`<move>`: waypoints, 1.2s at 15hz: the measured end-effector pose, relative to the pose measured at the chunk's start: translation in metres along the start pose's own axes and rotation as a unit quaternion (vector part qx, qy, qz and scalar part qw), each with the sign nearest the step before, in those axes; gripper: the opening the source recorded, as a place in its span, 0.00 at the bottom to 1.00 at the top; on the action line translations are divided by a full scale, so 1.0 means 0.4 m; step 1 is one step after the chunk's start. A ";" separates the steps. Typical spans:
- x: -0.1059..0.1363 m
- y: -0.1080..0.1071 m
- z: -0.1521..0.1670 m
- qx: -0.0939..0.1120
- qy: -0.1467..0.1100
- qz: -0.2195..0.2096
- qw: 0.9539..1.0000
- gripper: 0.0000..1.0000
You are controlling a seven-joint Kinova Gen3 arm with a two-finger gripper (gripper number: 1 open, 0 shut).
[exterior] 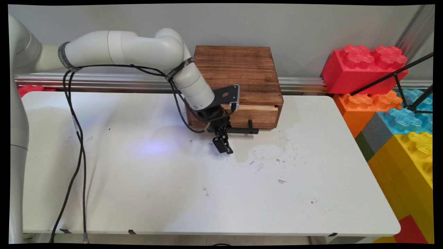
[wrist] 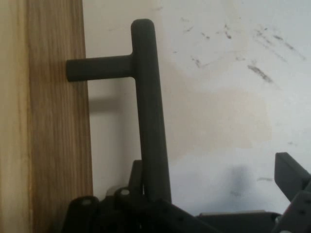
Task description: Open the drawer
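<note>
Fingers: black two-finger gripper [exterior: 223,147] spread apart, nothing gripped
Nearest: black bar handle [wrist: 148,111] beside one finger
Container: brown wooden drawer box [exterior: 238,79], contents hidden
Support: white worktop [exterior: 173,193]

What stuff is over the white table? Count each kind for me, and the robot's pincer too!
Wooden drawer box: 1
Black handle on its drawer: 1
Pincer: 1
Total: 3
</note>
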 end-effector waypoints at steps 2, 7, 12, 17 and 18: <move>0.001 0.011 0.001 -0.002 0.002 -0.001 1.000 1.00; 0.006 0.051 -0.005 -0.006 0.008 -0.004 1.000 1.00; 0.013 0.106 -0.016 -0.008 0.013 -0.010 1.000 1.00; 0.020 0.150 -0.022 -0.006 0.017 -0.020 1.000 1.00; 0.021 0.162 -0.024 -0.005 0.017 -0.022 1.000 1.00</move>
